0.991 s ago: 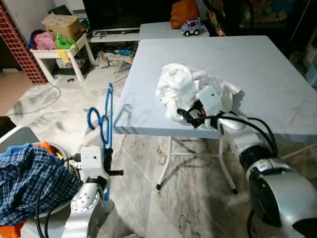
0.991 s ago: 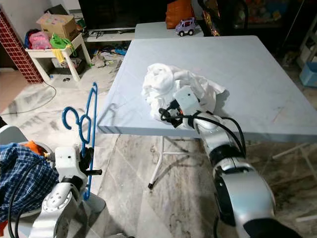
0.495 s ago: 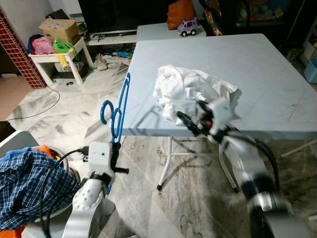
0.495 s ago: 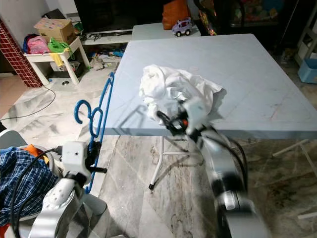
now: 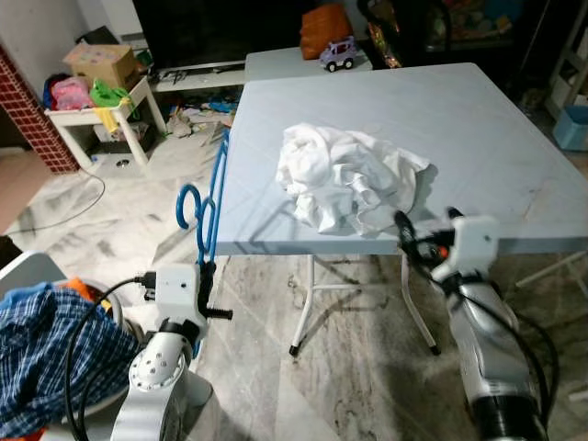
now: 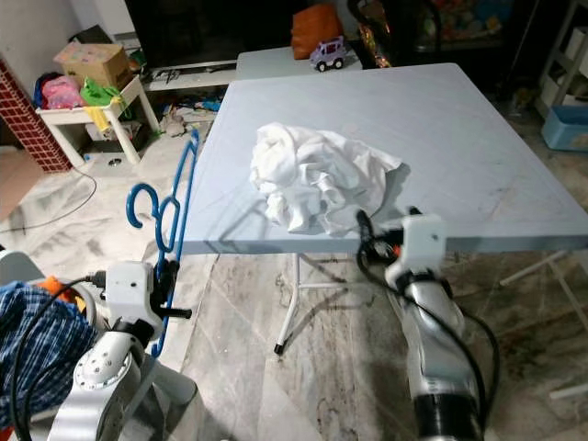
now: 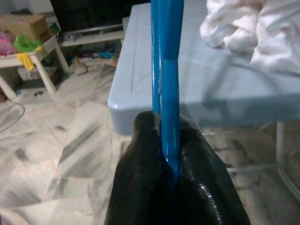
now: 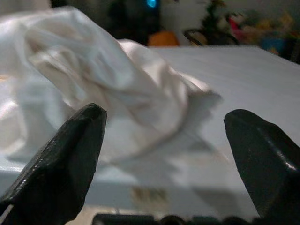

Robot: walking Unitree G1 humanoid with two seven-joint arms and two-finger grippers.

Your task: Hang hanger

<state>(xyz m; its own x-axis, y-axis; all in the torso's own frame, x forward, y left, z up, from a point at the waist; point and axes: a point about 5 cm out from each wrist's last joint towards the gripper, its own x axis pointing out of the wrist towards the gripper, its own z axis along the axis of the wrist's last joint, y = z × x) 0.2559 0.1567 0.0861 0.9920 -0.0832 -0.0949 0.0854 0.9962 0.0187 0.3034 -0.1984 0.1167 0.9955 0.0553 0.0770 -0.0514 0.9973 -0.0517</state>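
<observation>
Left gripper (image 7: 171, 157) is clamped tight on the blue hanger (image 5: 209, 209), both black fingers (image 7: 143, 140) pressed against the blue rod, no gap between them. The hanger stands about upright above the gripper, just off the left near corner of the light blue folding table (image 5: 478, 119); its hook curls out to the left, its top reaches about level with the table's left edge. Can't tell whether the hanger touches the table edge or sits just beside it. The lower end of the hanger shows below the gripper body.

Right gripper (image 8: 164, 140) is spread wide, holding nothing, fingers apart from everything. It hangs at the near edge of the table, just near-right of the crumpled white garment (image 5: 349, 176), fingertips pointing toward it but not touching. The wrist view is blurred; the far side of the table is soft.

The garment lies in a heap on the near-middle of the table top. Near left is a plaid shirt (image 5: 46, 344) in a basket, cut off by the frame edge. Far left sits a small white side table (image 5: 96, 110) with a cardboard box (image 5: 96, 62). Far behind the table are a toy car (image 5: 336, 52) and an orange bag (image 5: 322, 16), the bag cut off at the top.
</observation>
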